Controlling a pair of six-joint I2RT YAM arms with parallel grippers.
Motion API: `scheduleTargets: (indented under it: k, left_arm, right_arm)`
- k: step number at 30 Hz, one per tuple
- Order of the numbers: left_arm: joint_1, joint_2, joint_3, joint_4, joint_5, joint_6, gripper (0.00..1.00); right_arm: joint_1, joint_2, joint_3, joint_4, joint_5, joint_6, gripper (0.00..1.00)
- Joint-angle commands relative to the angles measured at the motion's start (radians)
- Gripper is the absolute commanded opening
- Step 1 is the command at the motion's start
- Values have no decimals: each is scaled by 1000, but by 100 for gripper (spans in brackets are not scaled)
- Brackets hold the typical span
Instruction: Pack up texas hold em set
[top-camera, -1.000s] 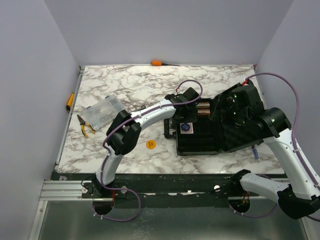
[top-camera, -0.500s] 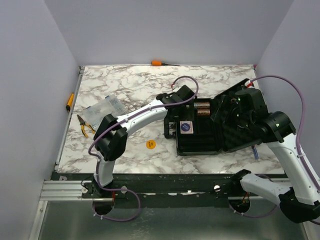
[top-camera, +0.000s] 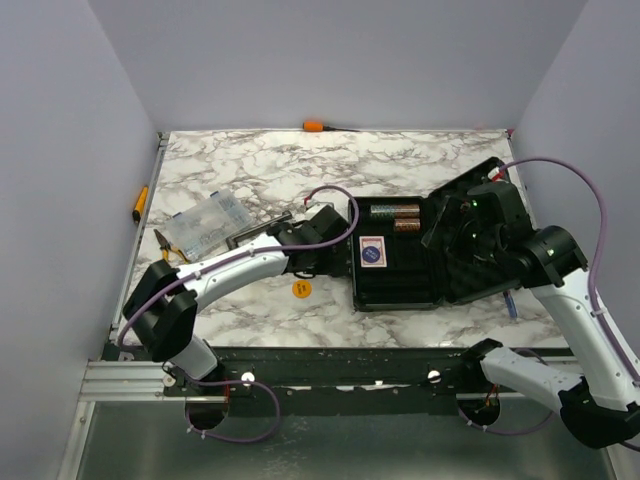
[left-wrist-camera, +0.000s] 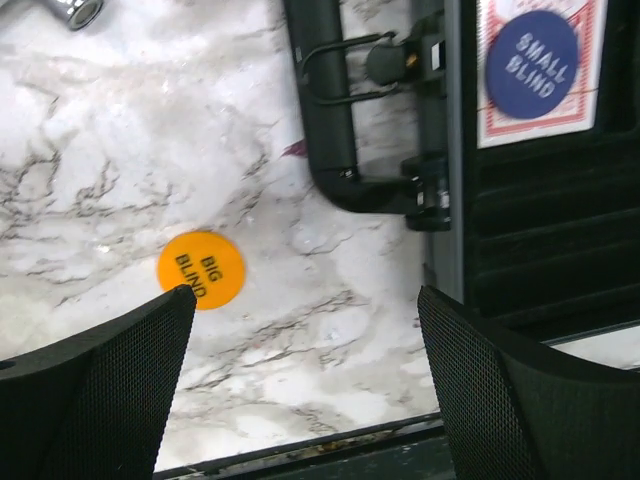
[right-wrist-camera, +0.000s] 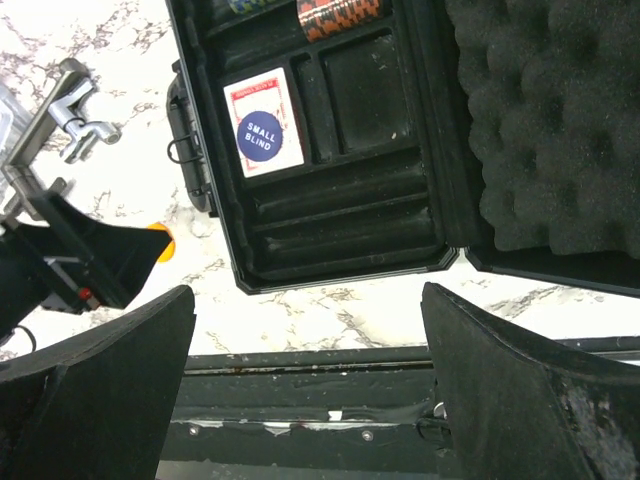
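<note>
Over the table (top-camera: 230, 170), top view: case (top-camera: 400, 275) open, chips (top-camera: 395, 212) stowed | left wrist: left claw (left-wrist-camera: 305, 300) apart, empty; orange disc (left-wrist-camera: 201, 270) loose beside handle (left-wrist-camera: 330, 110), unpacked | right wrist: right claw (right-wrist-camera: 308, 295) apart, empty; blue disc (right-wrist-camera: 259, 139) on cards (right-wrist-camera: 262, 166) inside; lid (right-wrist-camera: 540, 120) unclosed.

a lab test cell: plain walls (top-camera: 60, 150) enclose a marble-look table (top-camera: 250, 170).

Clear box (top-camera: 205, 222) w/ pliers (top-camera: 170, 252) beside, screwdriver (top-camera: 314, 126) at far edge.
</note>
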Motion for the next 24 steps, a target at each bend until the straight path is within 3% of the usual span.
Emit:
scheduleTargets:
  k: [1, 12, 24]
  left_arm:
    - [-3, -97, -121, 41, -53, 18, 91]
    - [-3, -190, -299, 85, -18, 52, 88]
    - [-3, -188, -345, 117, -4, 97, 84]
  right_arm:
    - [5, -15, -30, -25, -5, 26, 97]
    - [5, -15, -74, -20, -21, 39, 97]
    - [5, 13, -92, 9, -23, 38, 97]
